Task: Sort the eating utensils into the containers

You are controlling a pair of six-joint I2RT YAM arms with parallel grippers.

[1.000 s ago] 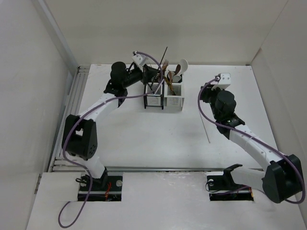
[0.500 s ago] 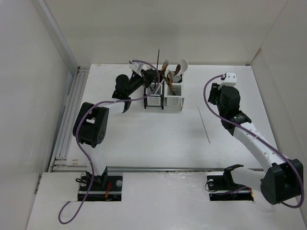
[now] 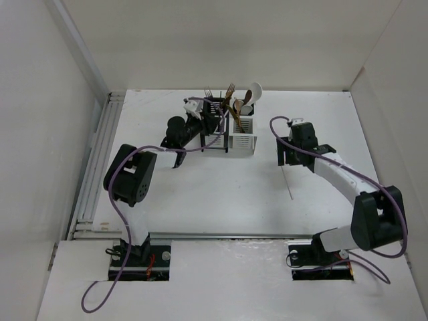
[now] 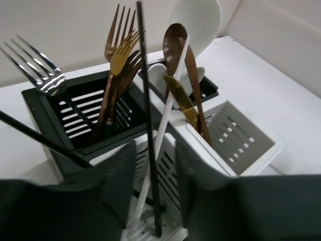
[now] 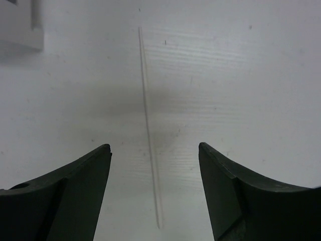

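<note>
Right gripper (image 5: pixel 154 150): I read jaws spread, nothing held.
White chopstick (image 5: pixel 147 110): flat on table (image 5: pixel 251 75), between those jaws.
Left gripper (image 4: pixel 154 155): jaws parted; black chopstick (image 4: pixel 144 90) upright between, ungripped.

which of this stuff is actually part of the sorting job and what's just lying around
Job things:
- loose white chopstick on the table
- black holder
- white holder
- forks, brown spoon and white spoon, already standing in the holders

Just there:
- purple cable
- metal rail along the table's left edge
</note>
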